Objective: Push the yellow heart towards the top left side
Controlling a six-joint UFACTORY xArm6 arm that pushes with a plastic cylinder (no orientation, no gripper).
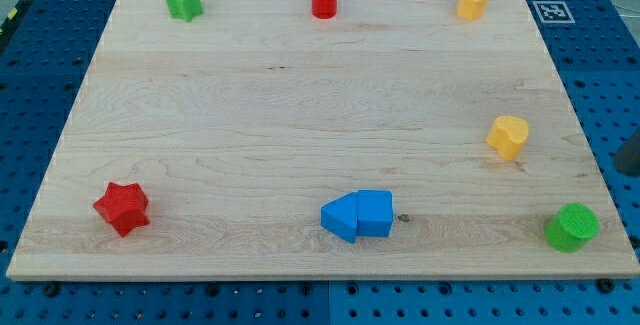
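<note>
Camera view: yellow heart [508,136] sits near the wooden tabletop's [300,115] right edge, smooth plastic, above a ribbed green cylinder [572,227]. My tip is only partly visible; gripper state can't be told.

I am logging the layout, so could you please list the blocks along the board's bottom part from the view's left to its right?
Red star → blue triangle → blue cube → green cylinder. My tip shows only partly.

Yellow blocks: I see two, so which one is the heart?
The yellow heart sits right of the view's centre, mid-height, notched on top. The other yellow block, in the top right corner, is faceted, without a notch.
</note>
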